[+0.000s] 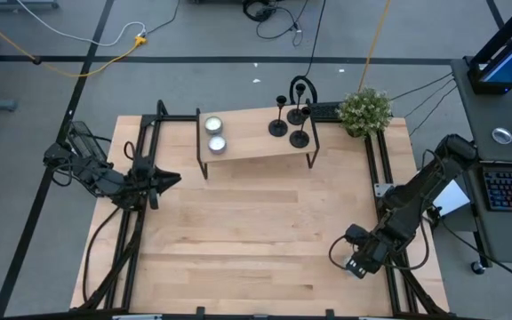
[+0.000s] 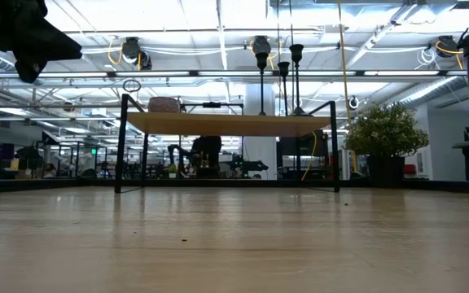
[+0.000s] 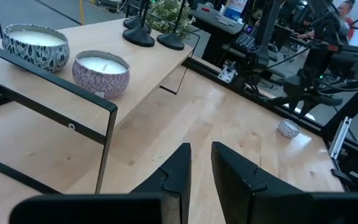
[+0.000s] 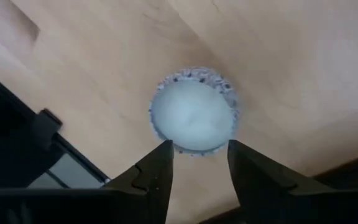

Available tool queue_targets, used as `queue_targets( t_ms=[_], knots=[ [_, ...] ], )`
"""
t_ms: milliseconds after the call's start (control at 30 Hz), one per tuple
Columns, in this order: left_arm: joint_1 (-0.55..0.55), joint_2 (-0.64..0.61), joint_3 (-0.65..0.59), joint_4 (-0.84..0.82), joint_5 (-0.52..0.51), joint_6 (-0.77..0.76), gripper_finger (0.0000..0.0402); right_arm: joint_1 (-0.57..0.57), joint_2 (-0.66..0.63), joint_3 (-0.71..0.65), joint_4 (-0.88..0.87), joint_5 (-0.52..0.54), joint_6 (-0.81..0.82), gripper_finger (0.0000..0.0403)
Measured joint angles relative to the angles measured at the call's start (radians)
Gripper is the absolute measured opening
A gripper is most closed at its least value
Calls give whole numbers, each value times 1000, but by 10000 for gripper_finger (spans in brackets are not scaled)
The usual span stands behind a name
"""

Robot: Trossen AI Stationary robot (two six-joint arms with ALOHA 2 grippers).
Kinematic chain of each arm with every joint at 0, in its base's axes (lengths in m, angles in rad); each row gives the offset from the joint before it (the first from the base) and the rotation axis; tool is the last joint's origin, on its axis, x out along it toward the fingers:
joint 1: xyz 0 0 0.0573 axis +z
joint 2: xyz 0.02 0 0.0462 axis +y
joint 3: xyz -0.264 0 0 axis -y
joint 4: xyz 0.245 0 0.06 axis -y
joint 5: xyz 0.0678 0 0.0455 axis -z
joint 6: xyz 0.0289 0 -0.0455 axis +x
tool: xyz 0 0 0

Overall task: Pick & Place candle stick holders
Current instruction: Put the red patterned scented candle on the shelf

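Candle stick holders [image 1: 290,120]: three, stems vertical, cups up, at your shelf's [image 1: 254,145] plant-side end. Right gripper [image 4: 199,163], parted, hovers above a tealight [image 4: 193,111]; left gripper [image 3: 201,163], nearly closed, grasps nothing.

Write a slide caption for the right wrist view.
Right hand, fingers apart, poised directly above a small white candle in a patterned cup sitting on the wooden table.
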Motion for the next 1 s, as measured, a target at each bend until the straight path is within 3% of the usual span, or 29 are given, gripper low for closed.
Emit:
queue_targets(
  t_ms=[333, 1000],
  knots=[
    [0, 0, 0, 1, 0, -9, 65, 1, -3, -77, 39, 23, 44, 121],
    [0, 0, 0, 0, -1, -7, 65, 14, -2, -81, 45, 30, 67, 69]
  ],
)
